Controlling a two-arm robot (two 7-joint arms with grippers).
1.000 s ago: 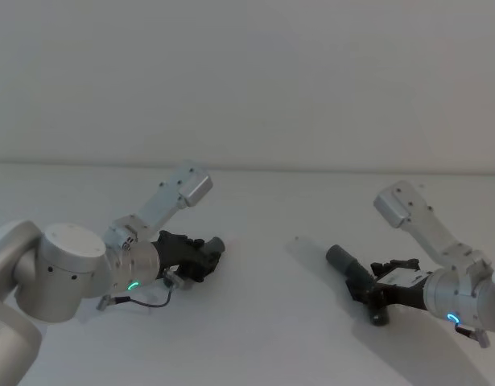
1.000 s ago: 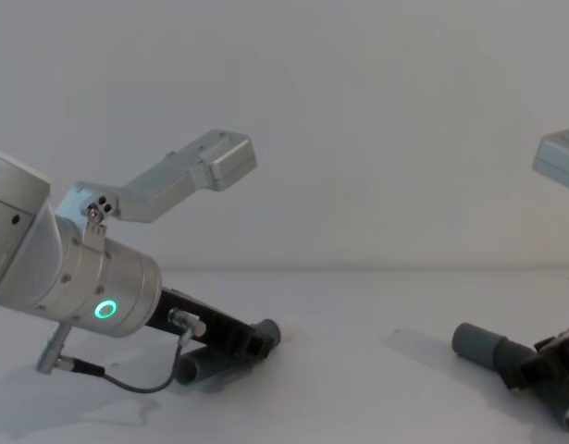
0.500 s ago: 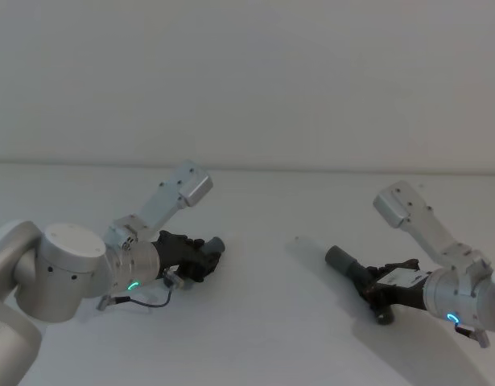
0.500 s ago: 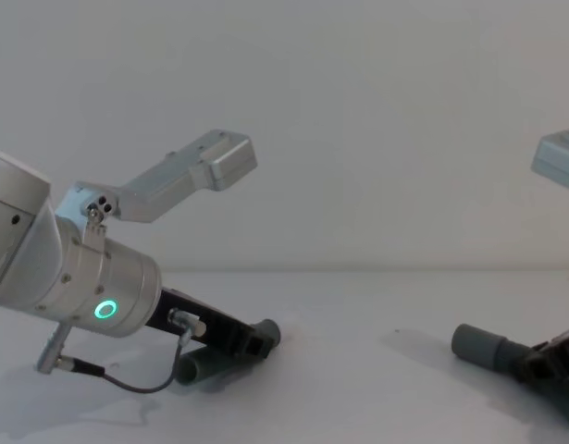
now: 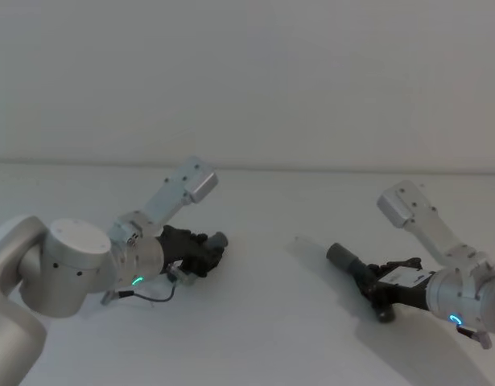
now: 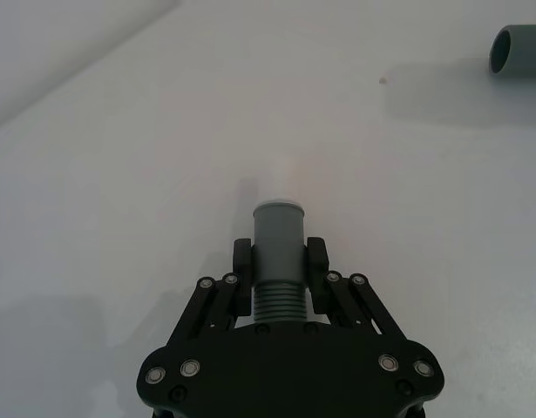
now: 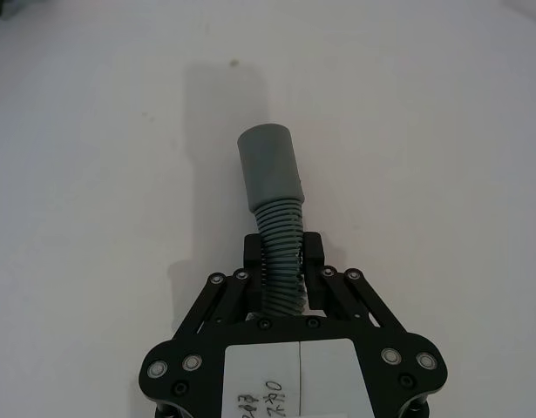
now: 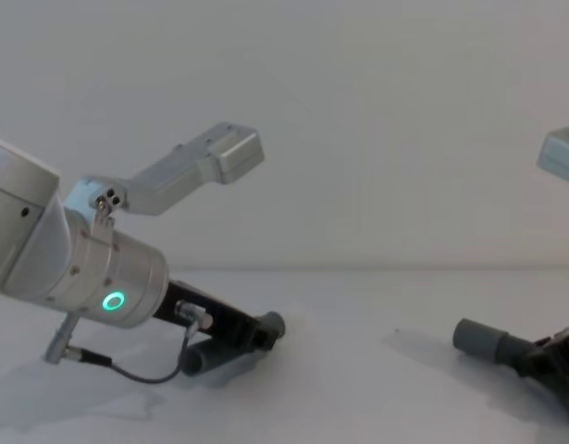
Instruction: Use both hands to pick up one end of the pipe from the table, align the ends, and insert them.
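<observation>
Now | L jaws low, nose-down, gripping hose pc (image 6: 277,252) | R jaws low, nose-down, gripping other pc (image 7: 272,174)

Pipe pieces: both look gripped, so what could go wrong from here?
1. The right hand pinches the longer piece on its flexible ribs, behind a bend; its cuff may deflect when pushed.
2. The left hand holds the shorter piece close to its tip, so the hand might limit insertion.
</observation>
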